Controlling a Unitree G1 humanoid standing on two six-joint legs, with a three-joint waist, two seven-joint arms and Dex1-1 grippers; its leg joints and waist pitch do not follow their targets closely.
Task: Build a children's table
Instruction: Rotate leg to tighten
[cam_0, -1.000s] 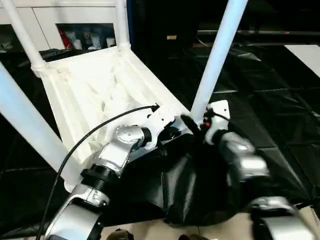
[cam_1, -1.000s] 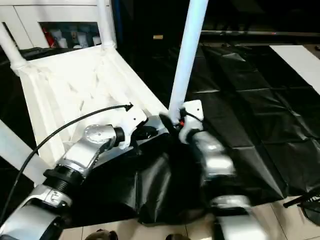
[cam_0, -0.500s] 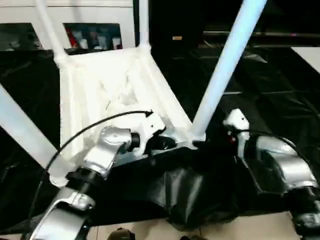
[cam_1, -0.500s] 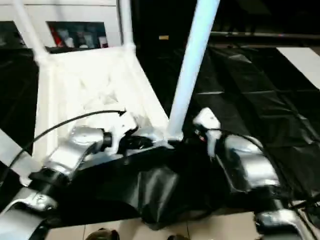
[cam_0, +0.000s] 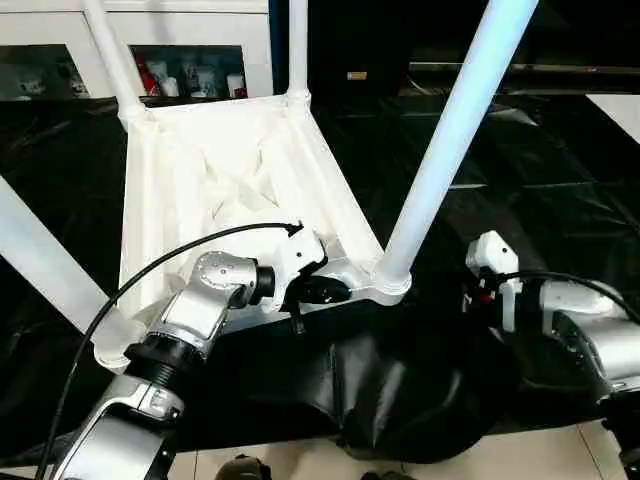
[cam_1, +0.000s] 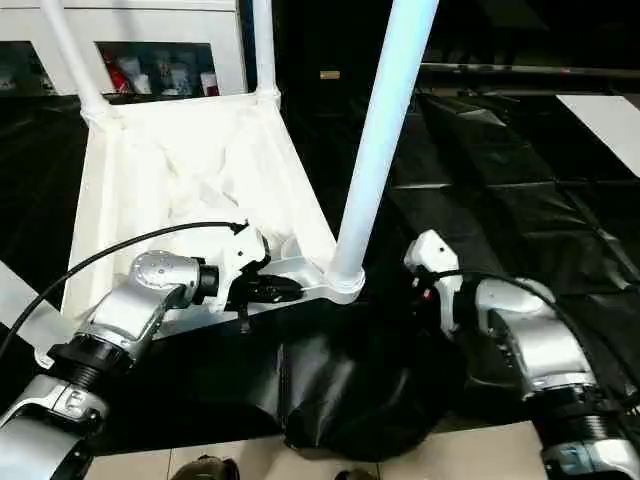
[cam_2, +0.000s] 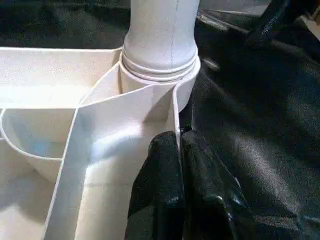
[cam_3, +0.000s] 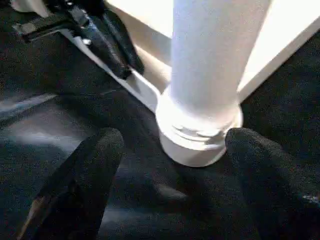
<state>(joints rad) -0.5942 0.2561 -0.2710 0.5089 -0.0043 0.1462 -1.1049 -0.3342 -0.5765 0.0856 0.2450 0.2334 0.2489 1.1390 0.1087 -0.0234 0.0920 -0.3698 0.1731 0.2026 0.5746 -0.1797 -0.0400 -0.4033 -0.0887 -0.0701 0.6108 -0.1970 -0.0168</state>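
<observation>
The children's table lies upside down on the black-draped surface, its ribbed white top (cam_0: 220, 180) facing up. All the legs stand in the corner sockets: two at the back (cam_0: 115, 60) (cam_0: 298, 45), one near left (cam_0: 45, 270) and one near right (cam_0: 450, 140). My left gripper (cam_2: 179, 137) is shut on the top's near rim (cam_2: 172, 107), right beside the near right socket (cam_0: 390, 285). My right gripper (cam_3: 174, 137) is open, a short way to the right of that leg's base (cam_3: 200, 140), with a finger on either side and touching nothing.
The black sheet bunches into a fold (cam_0: 400, 400) at the front edge, with floor tile (cam_0: 300, 465) just below. A white cabinet with small items (cam_0: 190, 75) stands behind the table. A cable (cam_0: 150, 275) loops over my left forearm.
My right gripper has drawn back from the near right leg's base toward the right and stayed open. The left gripper has kept its hold on the rim. The camera has shifted.
</observation>
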